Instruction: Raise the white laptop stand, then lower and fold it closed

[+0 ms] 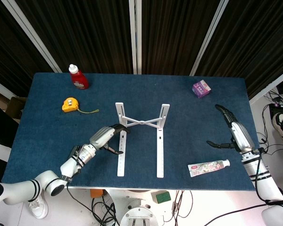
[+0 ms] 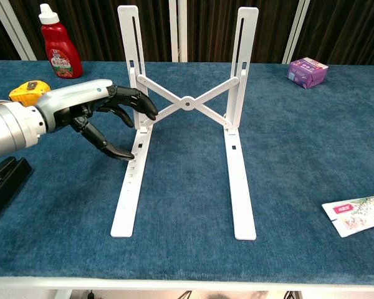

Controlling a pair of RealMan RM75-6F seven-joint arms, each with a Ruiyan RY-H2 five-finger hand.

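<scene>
Blue-clothed table [image 1: 47, 122] before dark curtains, white laptop stand [image 1: 140, 123] upright at its centre. Left hand [image 2: 106, 109] beside the stand's left rail, fingers spread, grasping nothing. Right hand [image 1: 233, 132] well apart near the right edge, fingers splayed and empty.

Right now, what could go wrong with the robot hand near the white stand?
The left robot hand reaches the white stand at one upright only; pushing there might slide or twist it instead of folding it. The right robot hand waits far off, so nothing steadies the other rail.
</scene>
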